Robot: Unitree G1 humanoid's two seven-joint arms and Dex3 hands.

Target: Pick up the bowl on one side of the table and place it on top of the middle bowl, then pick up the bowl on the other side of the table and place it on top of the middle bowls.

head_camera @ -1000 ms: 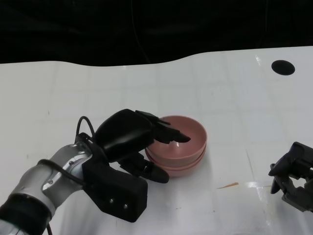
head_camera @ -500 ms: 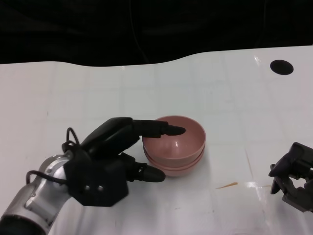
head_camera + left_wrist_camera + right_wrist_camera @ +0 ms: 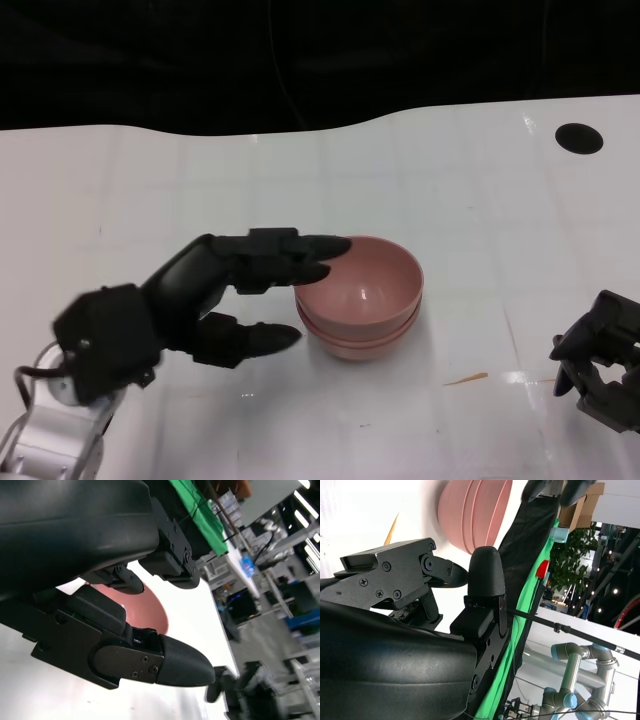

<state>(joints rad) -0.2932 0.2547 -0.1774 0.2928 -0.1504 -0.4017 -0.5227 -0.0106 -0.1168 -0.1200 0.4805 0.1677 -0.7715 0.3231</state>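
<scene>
Left hand at the stacked bowls, fingers spread and holding nothing

The bowls (image 3: 362, 299) sit nested, mouths up, near the middle of the worktop (image 3: 480, 200); being round, they have no long axis. The left hand (image 3: 225, 295) is just left of the bowls, upper fingers (image 3: 300, 248) over the near rim, thumb low beside the base. To let go cleanly, I judge it should draw straight back without tipping the stack. The right hand (image 3: 600, 360) rests well to the bowls' right; its fingers look curled, empty.
</scene>
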